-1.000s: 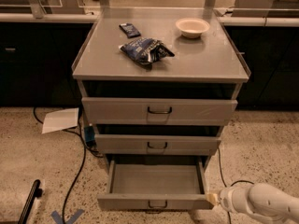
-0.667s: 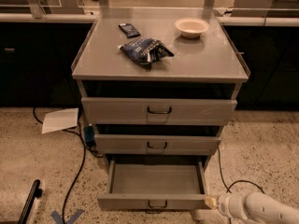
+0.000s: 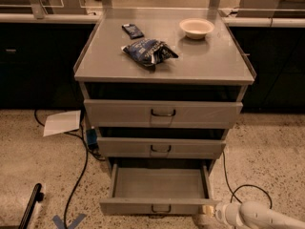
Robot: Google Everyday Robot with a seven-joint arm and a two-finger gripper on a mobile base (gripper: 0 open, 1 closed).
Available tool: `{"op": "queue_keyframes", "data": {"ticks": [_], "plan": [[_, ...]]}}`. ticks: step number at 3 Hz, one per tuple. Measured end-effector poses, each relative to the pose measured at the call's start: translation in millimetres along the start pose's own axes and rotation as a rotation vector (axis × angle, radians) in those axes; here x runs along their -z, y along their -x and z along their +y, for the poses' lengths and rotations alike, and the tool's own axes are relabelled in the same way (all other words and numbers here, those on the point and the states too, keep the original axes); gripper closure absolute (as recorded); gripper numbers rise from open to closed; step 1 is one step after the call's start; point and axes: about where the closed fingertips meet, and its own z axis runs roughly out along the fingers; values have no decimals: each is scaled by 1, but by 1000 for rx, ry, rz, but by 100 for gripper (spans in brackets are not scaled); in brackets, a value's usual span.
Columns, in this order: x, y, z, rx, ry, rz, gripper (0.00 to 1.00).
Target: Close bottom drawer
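Observation:
The bottom drawer [image 3: 159, 206] of the grey metal cabinet stands pulled out, its inside bare, with a small dark loop handle [image 3: 161, 209] at the centre of its front. The middle drawer [image 3: 160, 147] and the top drawer [image 3: 163, 112] are pushed in. My gripper [image 3: 205, 213] comes in from the lower right on a white arm [image 3: 259, 216]. It sits at the right end of the bottom drawer's front panel, low at the frame's edge.
On the cabinet top [image 3: 214, 61] lie a blue snack bag [image 3: 148, 52], a small dark packet [image 3: 132, 30] and a white bowl [image 3: 196, 27]. A white paper [image 3: 62, 122] and black cables [image 3: 78, 175] lie on the speckled floor at left. Dark counters stand behind.
My arm and gripper have moved down, still at the right end of the bottom drawer's front. The drawer stands open as before.

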Motion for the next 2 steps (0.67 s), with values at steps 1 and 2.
{"op": "queue_keyframes", "data": {"ticks": [1, 2], "plan": [[-5, -1, -1, -4, 2, 2, 100], [-12, -8, -4, -16, 22, 4, 100]]}}
